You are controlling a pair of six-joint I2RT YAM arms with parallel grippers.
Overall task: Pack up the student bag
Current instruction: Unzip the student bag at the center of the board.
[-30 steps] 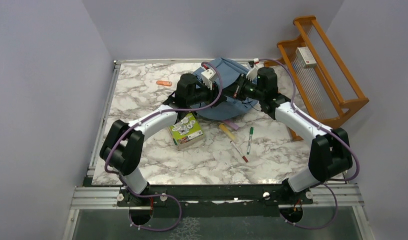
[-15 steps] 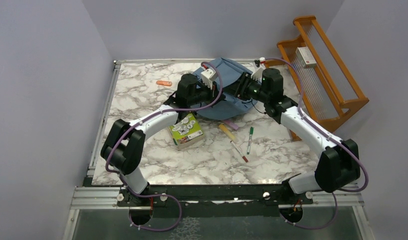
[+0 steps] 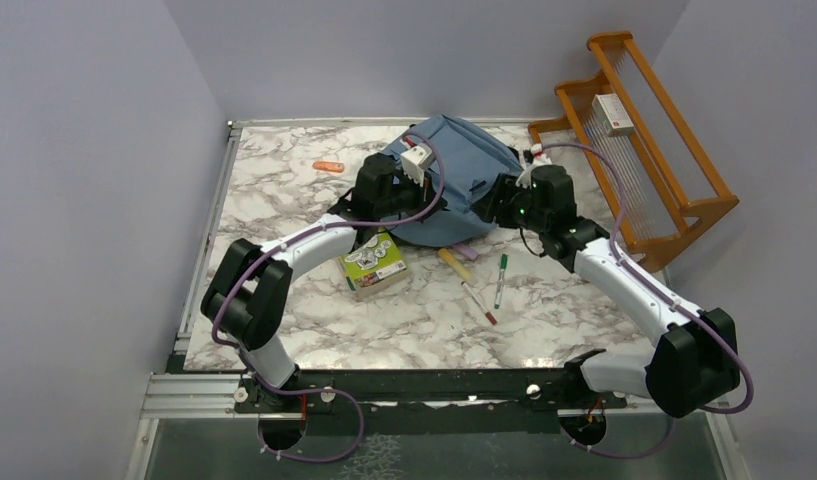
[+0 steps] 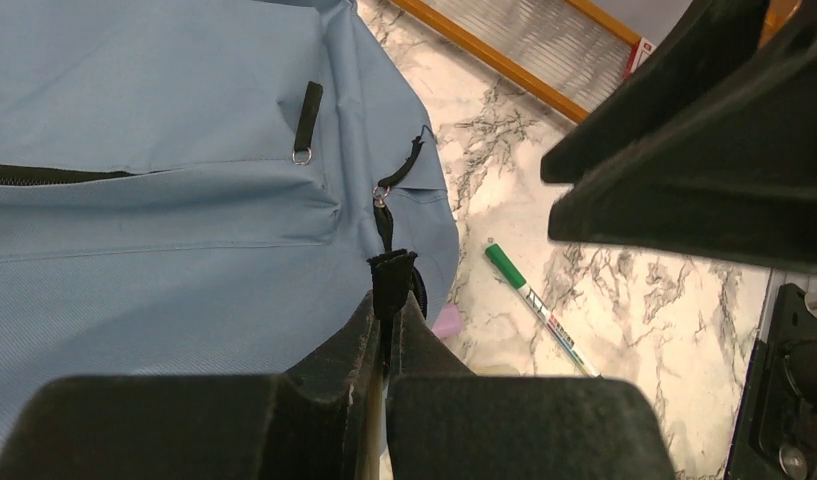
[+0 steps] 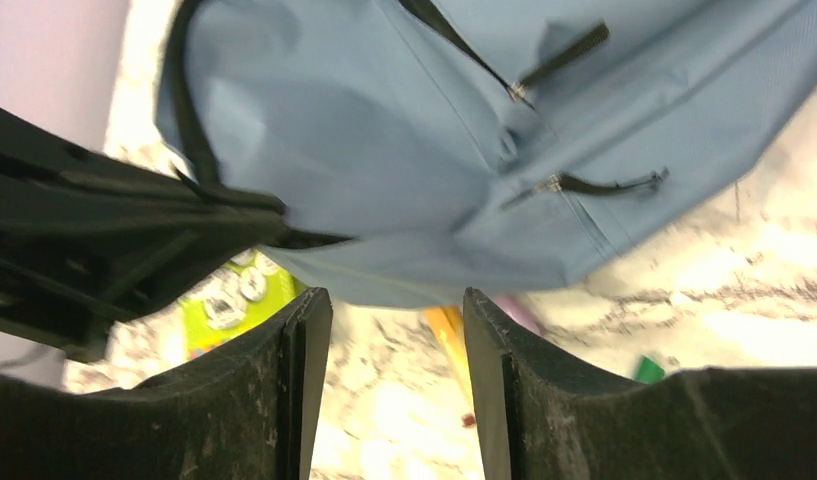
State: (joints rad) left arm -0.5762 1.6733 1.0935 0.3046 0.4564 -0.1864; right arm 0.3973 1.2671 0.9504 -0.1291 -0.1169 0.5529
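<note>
Now, at the far left of the marble surface [image 3: 284,330] a small orange item [image 3: 328,165] lies where it lay a second ago. The left arm has hardly shifted: its left tool [image 4: 387,325] is pinched narrow on a black zipper pull [image 4: 392,280] at the near edge of the student bag [image 3: 454,165]. The pull runs up between the two fingers to a metal ring on the blue fabric. Just near of that arm a green illustrated booklet [image 3: 372,261] rests flat, unmoved. The bag itself lies at the far middle of the surface, and more of its slate-blue top shows than before, since the right arm no longer reaches across it. Near of the bag lie a yellow marker [image 3: 454,262], a red-tipped pen [image 3: 478,302] and a green pen [image 3: 501,279], with a bit of something purple [image 3: 464,249] poking out from under the bag's edge; none of these has moved. The right arm has drawn back to the right and nearer, with its elbow swung out toward the near right. The right tool [image 5: 397,340] hovers off the bag's near right edge, fingers set well apart and holding nothing. At the far right a wooden rack [image 3: 644,130] leans beside the surface with a small white box [image 3: 614,113] on it.
</note>
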